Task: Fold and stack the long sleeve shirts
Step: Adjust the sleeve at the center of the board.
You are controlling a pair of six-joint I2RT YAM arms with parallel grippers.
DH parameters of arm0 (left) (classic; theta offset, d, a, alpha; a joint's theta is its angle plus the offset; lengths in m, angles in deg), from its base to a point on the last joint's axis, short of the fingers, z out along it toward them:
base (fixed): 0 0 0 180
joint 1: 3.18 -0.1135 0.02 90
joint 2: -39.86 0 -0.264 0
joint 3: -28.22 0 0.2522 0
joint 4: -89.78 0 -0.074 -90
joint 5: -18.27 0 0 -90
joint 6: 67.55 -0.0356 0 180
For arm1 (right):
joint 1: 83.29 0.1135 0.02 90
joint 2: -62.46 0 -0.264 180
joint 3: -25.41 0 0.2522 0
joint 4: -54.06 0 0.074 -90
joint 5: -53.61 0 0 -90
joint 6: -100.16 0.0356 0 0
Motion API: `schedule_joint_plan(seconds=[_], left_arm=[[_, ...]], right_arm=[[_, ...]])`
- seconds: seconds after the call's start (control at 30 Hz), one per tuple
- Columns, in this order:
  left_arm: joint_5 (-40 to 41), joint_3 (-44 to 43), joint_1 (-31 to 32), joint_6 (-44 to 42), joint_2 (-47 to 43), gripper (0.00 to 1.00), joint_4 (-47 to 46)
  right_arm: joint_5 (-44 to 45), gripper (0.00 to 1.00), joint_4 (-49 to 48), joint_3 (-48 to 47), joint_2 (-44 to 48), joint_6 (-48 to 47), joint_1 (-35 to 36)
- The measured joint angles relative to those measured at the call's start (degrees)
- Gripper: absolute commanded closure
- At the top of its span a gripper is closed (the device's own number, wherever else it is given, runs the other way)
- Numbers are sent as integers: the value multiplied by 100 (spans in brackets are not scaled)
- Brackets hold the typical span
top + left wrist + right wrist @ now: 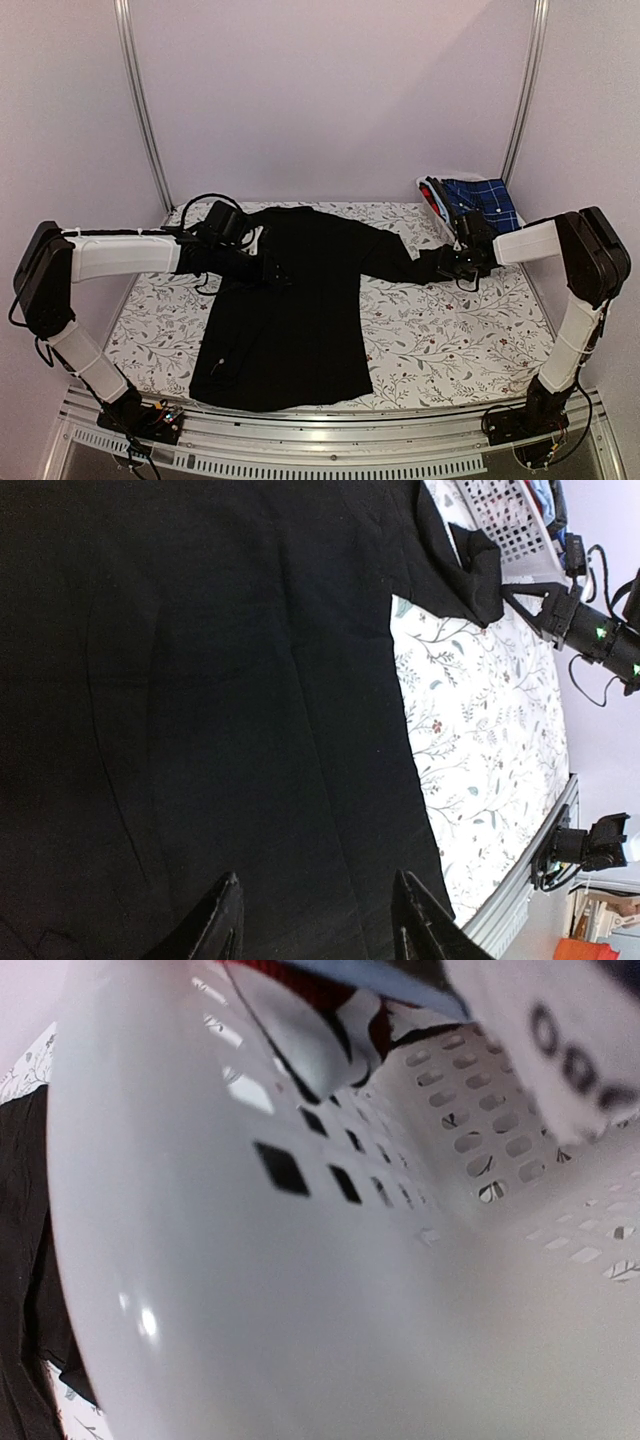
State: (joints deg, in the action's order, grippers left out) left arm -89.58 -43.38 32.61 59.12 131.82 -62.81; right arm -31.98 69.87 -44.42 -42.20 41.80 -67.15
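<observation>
Black shirt (285,310) lies spread on my floral counter (450,340). Right hand (455,262) is clenched at the sleeve cuff, hard against the basket (200,1290). It may hold no cloth, or snag that rim. Left hand (315,880) hovers released over the body.

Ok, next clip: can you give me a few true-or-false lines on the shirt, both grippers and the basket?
1. The black shirt lies unfolded on the floral table. True.
2. The left gripper is clamped on the shirt. False: its jaws stand open over the cloth, gripping nothing.
3. The right gripper is shut at the end of the sleeve on its side. True.
4. The white basket is empty. False: it holds blue plaid cloth and more.
5. The basket stands at the table's near left corner. False: it is at the far right corner.
</observation>
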Motion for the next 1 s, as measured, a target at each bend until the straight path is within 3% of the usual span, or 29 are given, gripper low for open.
schedule_joint_plan(seconds=[0.17, 0.27, 0.47, 0.77, 1.0], left_arm=[[0, -4, 7, 0, 0, 50, 0], [0, -4, 7, 0, 0, 50, 0], [-9, -4, 11, -2, 0, 50, 0], [-66, -4, 11, -4, 0, 50, 0], [-87, -4, 11, -4, 4, 50, 4]], right_arm=[[168, 99, 177, -24, 26, -44, 153], [293, 78, 295, -20, 76, -92, 225], [540, 62, 262, 214, 313, -76, 223], [573, 58, -107, 496, 249, -37, 111], [533, 77, -428, 372, 13, -94, 118]])
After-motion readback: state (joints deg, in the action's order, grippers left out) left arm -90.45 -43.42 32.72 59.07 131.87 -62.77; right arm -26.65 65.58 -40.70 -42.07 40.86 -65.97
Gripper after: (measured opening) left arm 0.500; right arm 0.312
